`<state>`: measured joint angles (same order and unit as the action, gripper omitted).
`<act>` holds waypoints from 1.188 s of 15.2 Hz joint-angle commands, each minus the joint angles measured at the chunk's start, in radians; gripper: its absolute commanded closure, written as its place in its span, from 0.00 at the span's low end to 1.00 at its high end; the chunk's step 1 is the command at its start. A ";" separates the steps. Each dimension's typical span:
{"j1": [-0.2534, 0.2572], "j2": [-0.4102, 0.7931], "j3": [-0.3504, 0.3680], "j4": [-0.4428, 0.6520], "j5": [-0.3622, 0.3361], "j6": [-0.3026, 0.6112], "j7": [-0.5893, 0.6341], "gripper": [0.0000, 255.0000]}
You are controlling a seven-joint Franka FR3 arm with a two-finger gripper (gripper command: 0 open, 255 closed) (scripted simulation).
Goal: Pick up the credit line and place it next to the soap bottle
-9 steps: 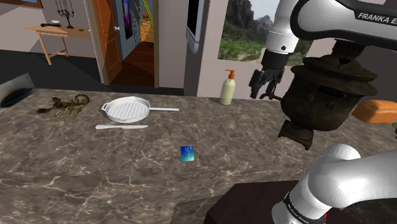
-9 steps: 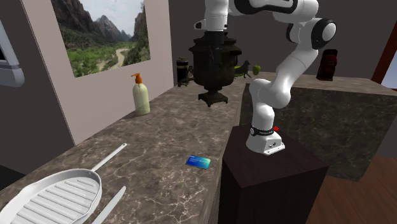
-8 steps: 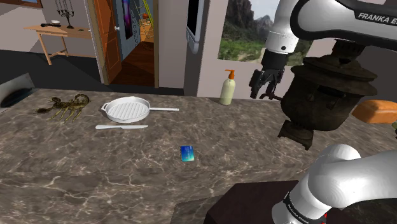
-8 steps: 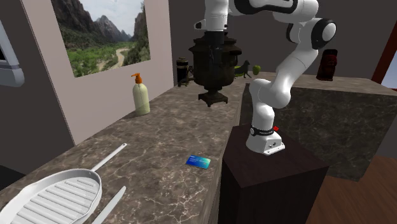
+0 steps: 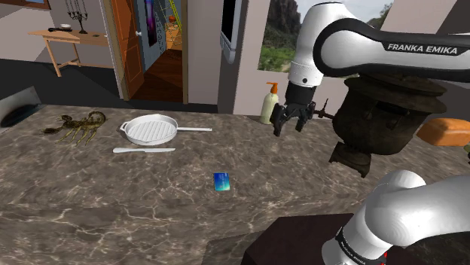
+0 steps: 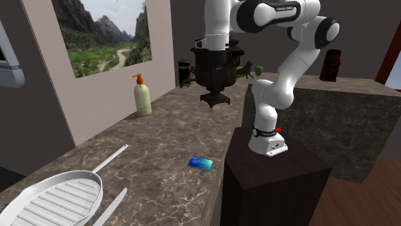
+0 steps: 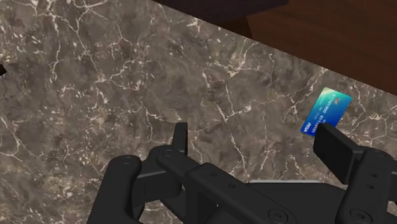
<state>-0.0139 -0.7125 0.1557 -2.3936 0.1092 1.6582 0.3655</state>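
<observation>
My pincer [image 5: 290,128] hangs open and empty over the table [image 5: 113,196].
The blue card [image 5: 221,181] lies flat on the marble, well apart from the soap bottle [image 5: 269,105] by the wall.

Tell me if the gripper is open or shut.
Open. In the wrist view the gripper has its fingers wide apart, clasping nothing.
</observation>
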 commanded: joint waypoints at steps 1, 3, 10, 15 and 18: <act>0.002 0.032 0.035 -0.023 0.031 0.049 0.059 0.00; 0.005 0.070 0.070 -0.038 0.059 0.098 0.117 0.00; 0.010 0.250 0.193 -0.048 0.139 0.281 0.313 0.00; 0.006 0.421 0.275 -0.012 0.160 0.415 0.456 0.00; 0.003 0.537 0.317 0.025 0.150 0.493 0.548 0.00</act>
<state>-0.0105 -0.2151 0.4581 -2.3784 0.2613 2.1213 0.8803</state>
